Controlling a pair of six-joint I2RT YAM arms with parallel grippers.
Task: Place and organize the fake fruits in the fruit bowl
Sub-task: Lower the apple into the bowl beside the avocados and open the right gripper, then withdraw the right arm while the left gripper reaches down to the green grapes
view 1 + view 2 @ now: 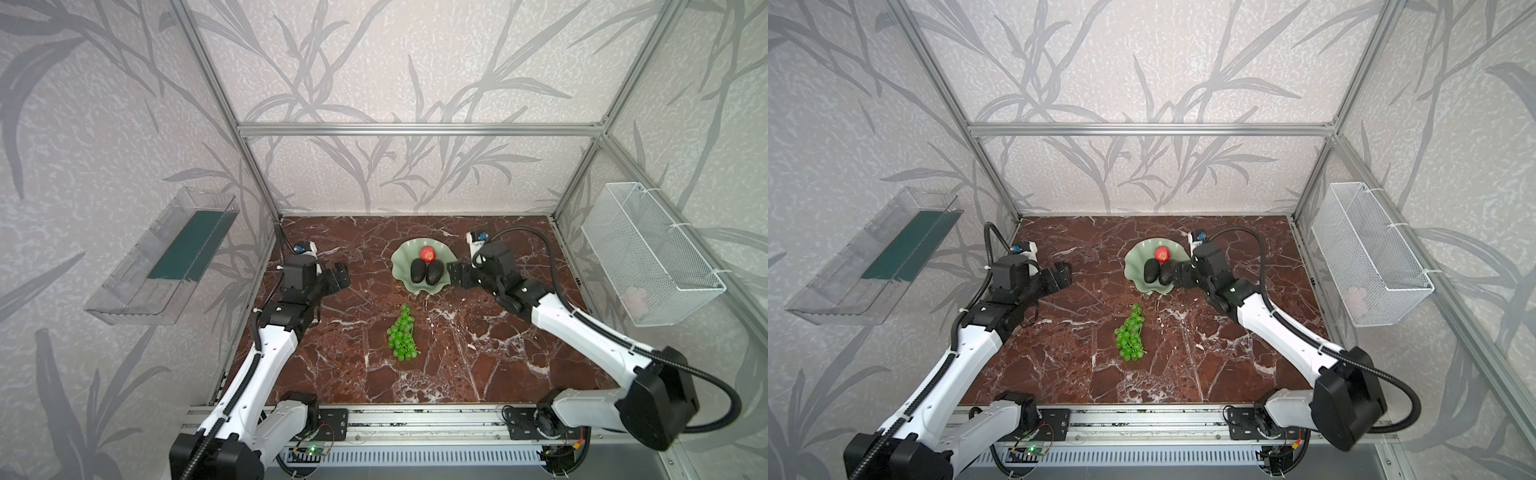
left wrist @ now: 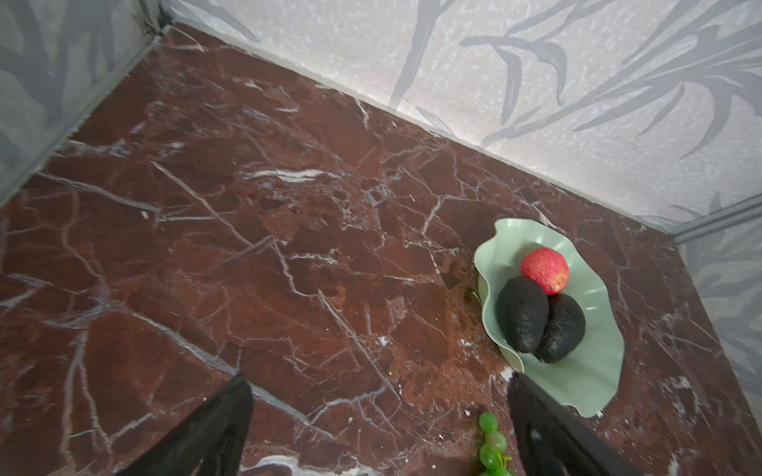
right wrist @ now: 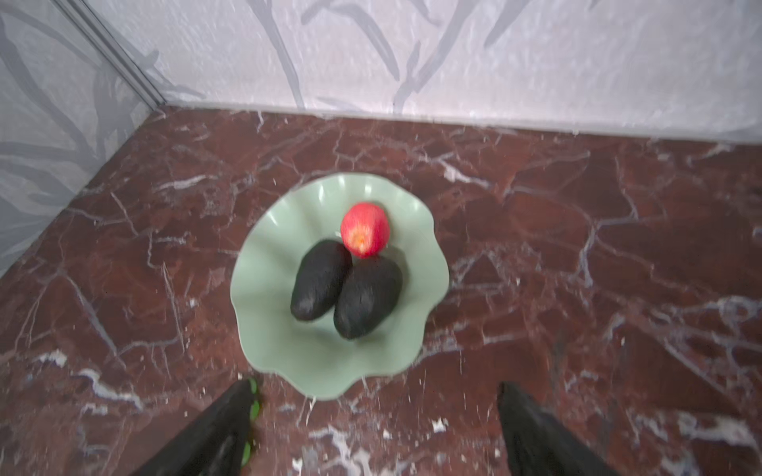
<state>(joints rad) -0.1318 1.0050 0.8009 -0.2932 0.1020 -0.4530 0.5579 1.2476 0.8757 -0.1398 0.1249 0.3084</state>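
Note:
The pale green fruit bowl [image 1: 400,262] [image 1: 1133,266] [image 2: 585,371] [image 3: 313,354] sits at the back middle of the marble table. In it lie two dark avocados [image 1: 418,270] [image 1: 434,273] [image 3: 321,280] side by side, with the red apple [image 1: 427,254] [image 2: 544,270] [image 3: 365,230] behind them. The green grapes [image 1: 401,334] [image 1: 1131,334] [image 2: 492,443] lie on the table in front of the bowl. My right gripper [image 1: 453,272] [image 3: 376,385] is open and empty at the bowl's right rim. My left gripper [image 1: 338,276] [image 2: 379,378] hovers open and empty, left of the bowl.
A clear plastic tray [image 1: 162,257] hangs on the left wall and a white wire basket [image 1: 652,253] on the right wall. Metal frame posts stand at the back corners. Both arms reach in from the front rail [image 1: 415,419].

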